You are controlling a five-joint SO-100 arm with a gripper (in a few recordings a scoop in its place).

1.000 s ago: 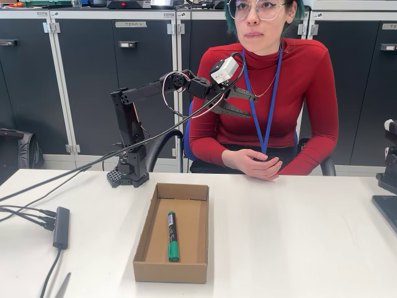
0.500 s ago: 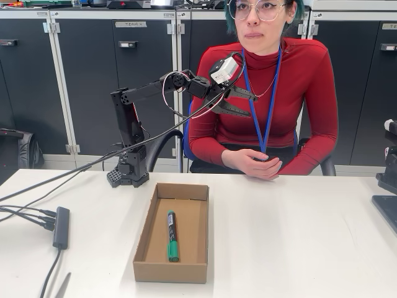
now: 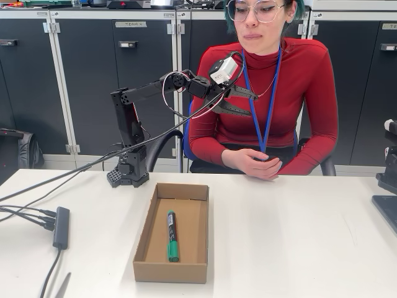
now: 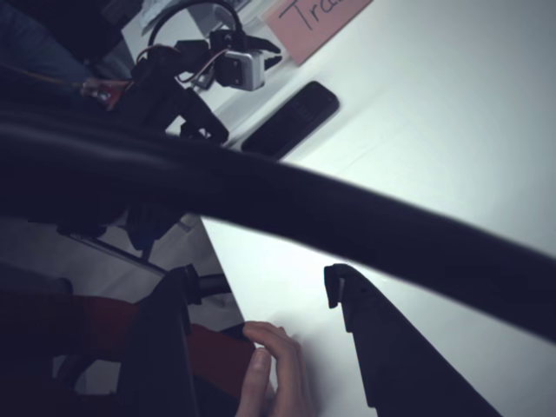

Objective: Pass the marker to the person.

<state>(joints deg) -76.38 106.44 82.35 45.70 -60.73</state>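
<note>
"TEAM 4" tag on a cabinet door [image 3: 131,24], handwritten "Tra" on a pink card [image 4: 314,22]

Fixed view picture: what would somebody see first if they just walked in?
Probably the person in the bright red top, seated behind the white table with hands folded at its far edge. Next, the black robot arm, reaching out high in front of the person, its gripper open and holding nothing. Below, the green-capped marker lies flat inside an open cardboard box near the table's front.
</note>
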